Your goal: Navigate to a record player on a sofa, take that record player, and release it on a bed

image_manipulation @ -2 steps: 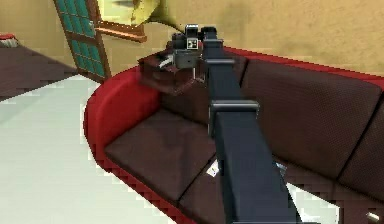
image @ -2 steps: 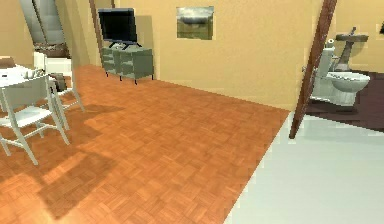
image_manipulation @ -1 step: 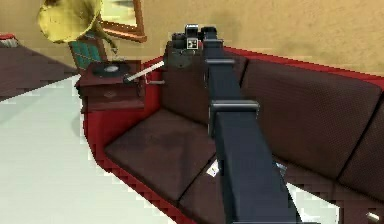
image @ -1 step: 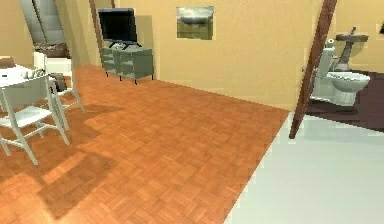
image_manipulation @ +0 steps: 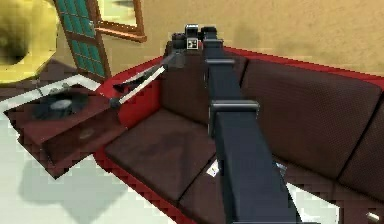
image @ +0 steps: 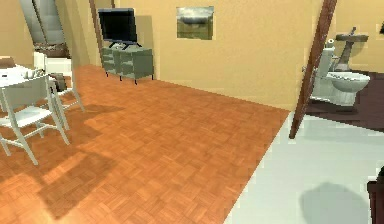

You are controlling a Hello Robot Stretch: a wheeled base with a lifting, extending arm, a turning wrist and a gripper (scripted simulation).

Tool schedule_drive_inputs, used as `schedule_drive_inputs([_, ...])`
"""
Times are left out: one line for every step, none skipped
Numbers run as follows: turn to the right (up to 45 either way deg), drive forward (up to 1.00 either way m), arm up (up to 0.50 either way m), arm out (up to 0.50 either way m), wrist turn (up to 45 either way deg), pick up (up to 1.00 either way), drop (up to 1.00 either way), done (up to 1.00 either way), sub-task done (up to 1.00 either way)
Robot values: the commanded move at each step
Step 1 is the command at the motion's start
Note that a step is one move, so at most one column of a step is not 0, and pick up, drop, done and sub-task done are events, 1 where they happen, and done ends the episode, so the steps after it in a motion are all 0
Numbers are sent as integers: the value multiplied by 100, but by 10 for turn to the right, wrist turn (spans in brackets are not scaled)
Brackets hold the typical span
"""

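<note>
A record player (image_manipulation: 62,117) with a dark red wooden box, a black disc on top and a big yellow horn (image_manipulation: 25,45) hangs in the air off the left end of a red sofa (image_manipulation: 300,110) with dark brown cushions in the arm side view. The dark arm (image_manipulation: 240,140) rises from the bottom edge over the seat. At its far end the gripper (image_manipulation: 125,92) reaches down and left, and its thin fingers end at the record player's right edge. The record player hangs in the air at the fingers, so the gripper holds it.
The forward view has wooden floor (image: 170,140), a white table with chairs (image: 30,105) at left, a television (image: 118,25) on a green stand (image: 128,62) at the far wall, a wall picture (image: 195,22), a toilet (image: 345,85) past a doorway at right, and a pale grey surface (image: 320,170).
</note>
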Motion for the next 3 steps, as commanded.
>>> schedule_drive_inputs([0,0,0,0,-270,0,0,0,0])
schedule_drive_inputs([0,0,0,-48,0,0,0,0,0])
schedule_drive_inputs([-450,0,0,0,0,0,0,0,0])
